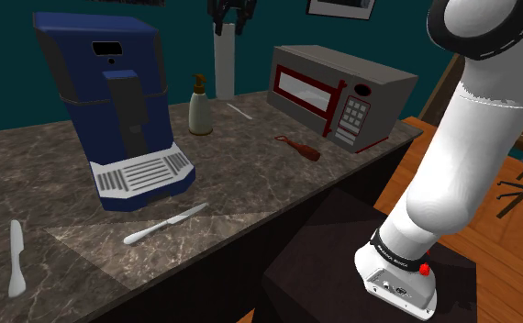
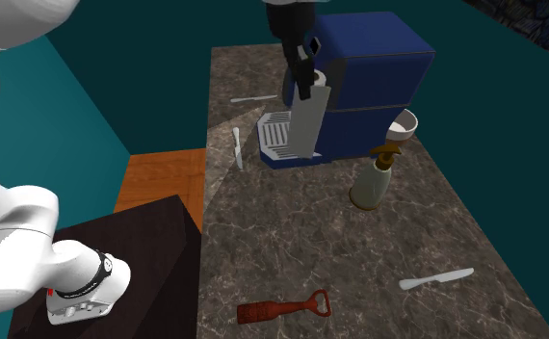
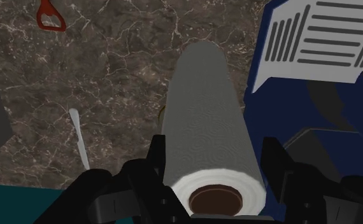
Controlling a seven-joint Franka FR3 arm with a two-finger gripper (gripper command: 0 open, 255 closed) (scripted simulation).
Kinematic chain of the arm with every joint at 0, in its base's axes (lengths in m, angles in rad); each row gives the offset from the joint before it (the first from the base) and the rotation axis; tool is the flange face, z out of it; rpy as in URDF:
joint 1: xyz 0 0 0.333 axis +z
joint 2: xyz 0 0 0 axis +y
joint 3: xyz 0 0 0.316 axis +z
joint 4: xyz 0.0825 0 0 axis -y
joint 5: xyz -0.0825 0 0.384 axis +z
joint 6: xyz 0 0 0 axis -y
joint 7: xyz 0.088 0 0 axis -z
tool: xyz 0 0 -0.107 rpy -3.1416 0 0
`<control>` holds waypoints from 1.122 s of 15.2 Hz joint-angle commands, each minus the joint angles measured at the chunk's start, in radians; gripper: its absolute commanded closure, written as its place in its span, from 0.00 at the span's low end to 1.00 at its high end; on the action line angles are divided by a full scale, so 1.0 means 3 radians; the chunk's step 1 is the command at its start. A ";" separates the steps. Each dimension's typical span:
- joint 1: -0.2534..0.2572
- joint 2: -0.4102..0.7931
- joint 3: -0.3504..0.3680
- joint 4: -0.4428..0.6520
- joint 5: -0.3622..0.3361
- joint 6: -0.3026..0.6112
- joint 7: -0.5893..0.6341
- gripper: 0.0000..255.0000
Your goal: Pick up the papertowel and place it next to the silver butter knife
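While the gripper (image 1: pixel 228 26) clasps the paper towel roll (image 1: pixel 225 66) above the far counter (image 1: pixel 250 174), pickup looks done; carrying it beside the near knife (image 1: pixel 165 225) remains.

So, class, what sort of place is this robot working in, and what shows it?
Most likely a home kitchen: a marbled countertop holds a blue coffee machine, a microwave and a pump soap bottle, and the jaws clasp a paper towel roll.

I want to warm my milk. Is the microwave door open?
No, the microwave door is shut, lying flush with the front beside the keypad.
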 commanded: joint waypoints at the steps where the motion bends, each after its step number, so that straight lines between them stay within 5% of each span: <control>1: 0.0084 -0.0110 0.0061 -0.0222 -0.0020 0.0105 0.0158 1.00; 17: 0.0722 -0.0125 0.0582 -0.0827 -0.0286 0.0570 0.1395 1.00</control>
